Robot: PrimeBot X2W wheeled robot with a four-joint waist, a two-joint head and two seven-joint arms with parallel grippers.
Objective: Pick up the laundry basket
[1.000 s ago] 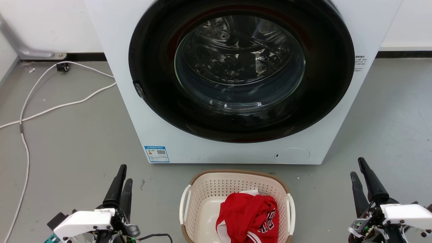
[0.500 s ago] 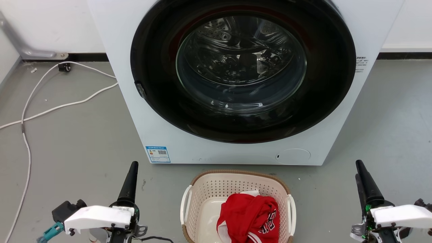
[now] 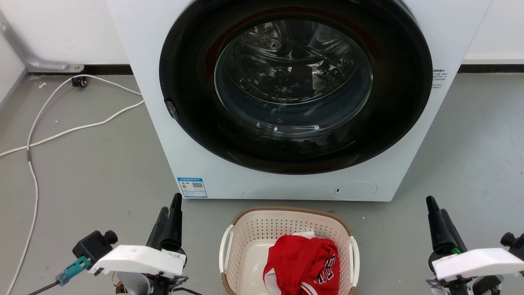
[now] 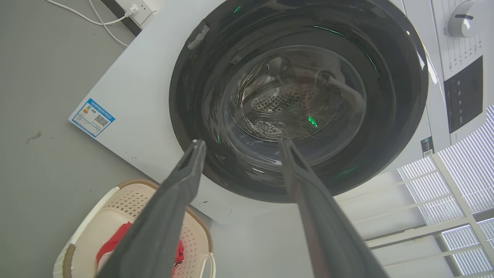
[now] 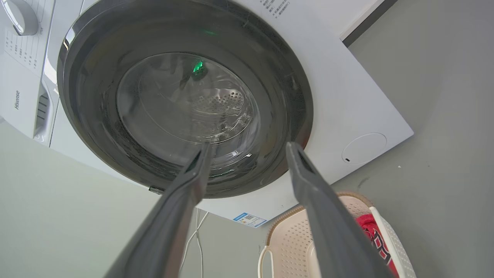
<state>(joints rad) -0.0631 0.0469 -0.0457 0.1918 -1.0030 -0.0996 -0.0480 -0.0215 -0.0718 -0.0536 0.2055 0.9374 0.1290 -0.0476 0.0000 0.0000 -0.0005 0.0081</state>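
Note:
The laundry basket (image 3: 254,233) sits on the grey floor just before the washer, cream and perforated with a brown rim and a white handle (image 3: 223,250) on each side. A red garment (image 3: 303,264) lies inside it. My left gripper (image 3: 170,209) stands open to the basket's left, apart from it, fingers pointing level toward the washer. My right gripper (image 3: 436,207) stands open well to the basket's right. The left wrist view has the basket (image 4: 127,200) at lower left behind the open gripper (image 4: 241,144). The right wrist view has the basket (image 5: 285,235) at lower right behind the open gripper (image 5: 247,148).
A white front-load washer (image 3: 163,143) with a dark round glass door (image 3: 294,82) stands close behind the basket. White cables (image 3: 61,131) trail over the floor at left. Grey floor lies on both sides of the basket.
My left gripper has shifted right toward the basket and rolled, so both fingers show. The right gripper has moved slightly left and rolled too. The basket has stayed put.

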